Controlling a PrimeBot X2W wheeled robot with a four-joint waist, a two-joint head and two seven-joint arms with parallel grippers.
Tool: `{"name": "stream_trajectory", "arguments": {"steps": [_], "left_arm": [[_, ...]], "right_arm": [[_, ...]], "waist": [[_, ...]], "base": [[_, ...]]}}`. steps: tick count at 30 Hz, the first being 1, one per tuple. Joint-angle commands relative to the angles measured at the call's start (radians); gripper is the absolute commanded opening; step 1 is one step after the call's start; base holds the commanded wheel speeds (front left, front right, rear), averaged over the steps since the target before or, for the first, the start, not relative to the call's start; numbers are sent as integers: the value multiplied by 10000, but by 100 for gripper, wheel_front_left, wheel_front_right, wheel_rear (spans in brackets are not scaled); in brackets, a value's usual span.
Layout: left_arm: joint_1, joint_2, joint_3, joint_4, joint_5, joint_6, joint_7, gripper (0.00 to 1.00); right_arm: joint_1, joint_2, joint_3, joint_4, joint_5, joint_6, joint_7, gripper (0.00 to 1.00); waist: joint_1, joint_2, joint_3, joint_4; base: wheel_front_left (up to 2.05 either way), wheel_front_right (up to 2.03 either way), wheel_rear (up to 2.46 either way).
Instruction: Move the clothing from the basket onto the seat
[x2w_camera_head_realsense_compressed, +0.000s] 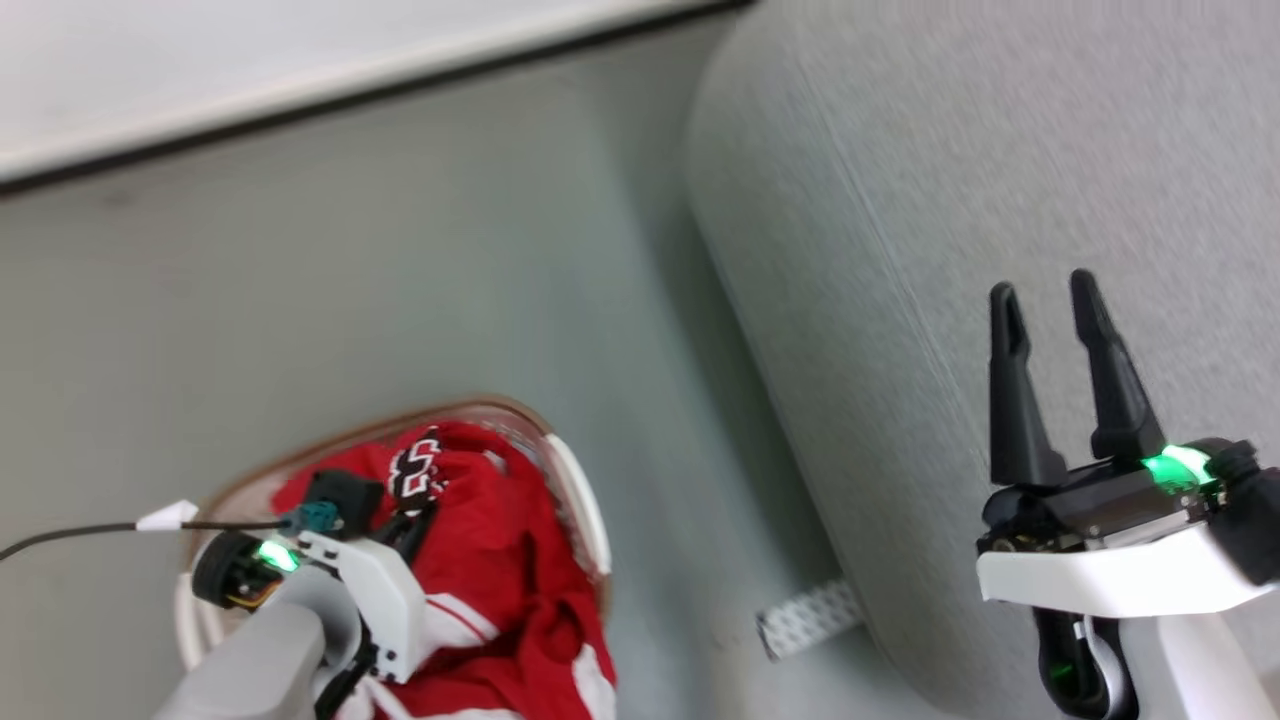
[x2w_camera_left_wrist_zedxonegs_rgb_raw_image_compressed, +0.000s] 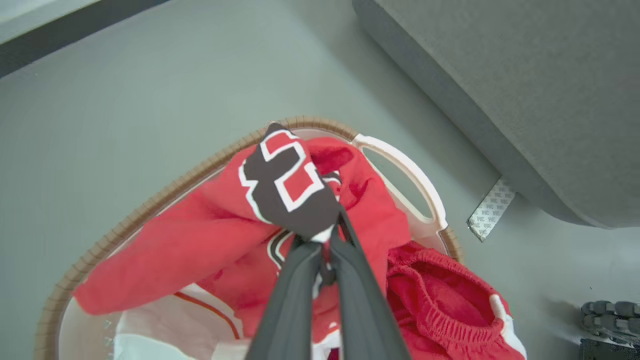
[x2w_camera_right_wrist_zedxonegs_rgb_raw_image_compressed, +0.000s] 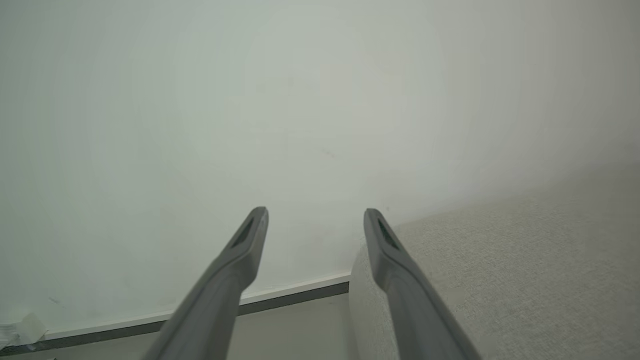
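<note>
The left pincer (x2w_camera_left_wrist_zedxonegs_rgb_raw_image_compressed: 326, 239) is clamped on a fold of the jersey (x2w_camera_left_wrist_zedxonegs_rgb_raw_image_compressed: 190, 245), which lies heaped in the basket (x2w_camera_left_wrist_zedxonegs_rgb_raw_image_compressed: 150, 206) right under its tips. The bite looks thin, so the cloth could slip out on lifting, or drag the shorts (x2w_camera_left_wrist_zedxonegs_rgb_raw_image_compressed: 440, 295) just beside it over the edge. The right pincer (x2w_camera_head_realsense_compressed: 1045, 292) hangs spread apart above the seat (x2w_camera_head_realsense_compressed: 1000, 150), well off to the left pincer's right.

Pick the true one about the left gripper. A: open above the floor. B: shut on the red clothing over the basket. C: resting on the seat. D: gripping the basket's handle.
B: the left wrist view shows the left gripper with its fingers pinched on a fold of the clothing above the basket.
</note>
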Motion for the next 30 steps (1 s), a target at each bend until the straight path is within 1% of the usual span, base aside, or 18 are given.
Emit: {"name": "stream_trajectory", "arguments": {"steps": [1,3,6,9,16,21,25,30], "left_arm": [[150,22,55,-109,-107,15,-67,0],[265,-10,209,-483,-312,15,-75,0],[538,49,599,-1299,-311,15,-75,0],[781,106,1069,-2072,-43,19,-76,0],[1417,-20,2173,-3962,602,90,-79,0],[1782,-125,2896,-5309,1010,271,-79,0],[1999,-195,3217,-6195,1163,395,-79,0],[2147,-314,3445,-6926,940,491,-81,0]], "right_arm": [[106,-38,16,51,-134,-21,7,100],[53,-41,11,100,-146,-21,7,100],[208,-38,-60,215,-185,-21,7,100],[279,-38,2,340,-237,-21,7,100],[596,-41,0,691,-355,-21,7,100],[824,-41,153,970,-557,-21,6,100],[1072,-38,285,1187,-607,-21,7,100],[1384,-39,785,1524,-969,-21,7,100]], "waist": [[1,0,-692,650],[1,0,-910,797],[1,0,-1270,1091],[1,0,-1546,1375],[1,0,-2362,2053],[1,0,-2961,2473],[1,0,-3425,2772],[1,0,-3939,3039]], "base": [[0,0,0],[0,0,0],[0,0,0],[0,0,0],[0,0,0],[0,0,0],[0,0,0],[0,0,0]]}}
